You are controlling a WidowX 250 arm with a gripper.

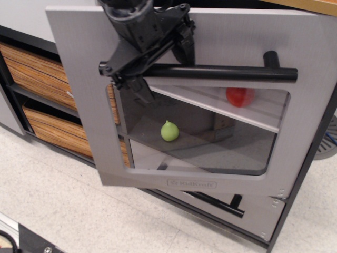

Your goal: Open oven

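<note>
Two fruits show behind the tilted oven (84,105) window; hand (138,68) grasping its handle (210,71); drawer (247,211) below.

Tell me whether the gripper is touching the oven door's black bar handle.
Touching. The only view shows the gripper wrapped around the left end of the oven door's handle, fingers above and below the bar, no gap visible.

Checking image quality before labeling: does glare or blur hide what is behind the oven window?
In the only view, the oven door window is tinted with mild reflections; the green pear shows sharp, the red ball slightly washed out; the gripper is sharp.
</note>
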